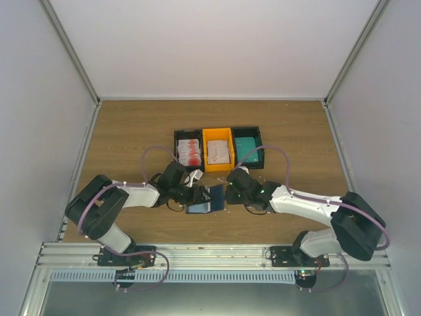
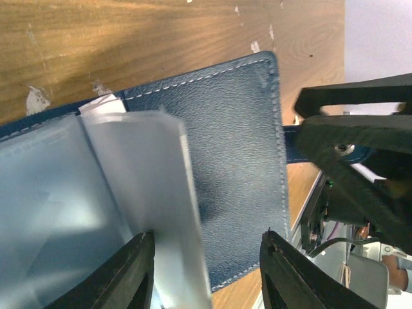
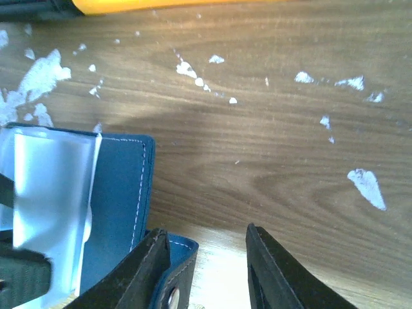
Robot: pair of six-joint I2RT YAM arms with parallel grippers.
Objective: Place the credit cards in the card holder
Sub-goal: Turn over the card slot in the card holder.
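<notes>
The navy card holder (image 1: pixel 205 199) lies open on the wood between my two grippers. Its clear plastic sleeves (image 2: pixel 96 193) are spread over the left half, and the navy flap (image 2: pixel 238 141) is on the right. My left gripper (image 2: pixel 206 257) stands open over it, with the sleeves' edge between its fingers. My right gripper (image 3: pixel 206 248) is open at the holder's (image 3: pixel 119 187) corner. The clasp strap with its metal snap (image 3: pixel 175 290) rests against the inside of its left finger. The credit cards sit in bins behind: white-and-red (image 1: pixel 189 151), white (image 1: pixel 219 153) and teal (image 1: pixel 247 146).
Two black bins (image 1: pixel 179 136) and an orange bin (image 1: pixel 217 134) stand in a row just behind the holder. White scraps (image 3: pixel 364 183) are scattered on the wood. The right arm's dark body (image 2: pixel 360 135) is close to the holder's right edge in the left wrist view.
</notes>
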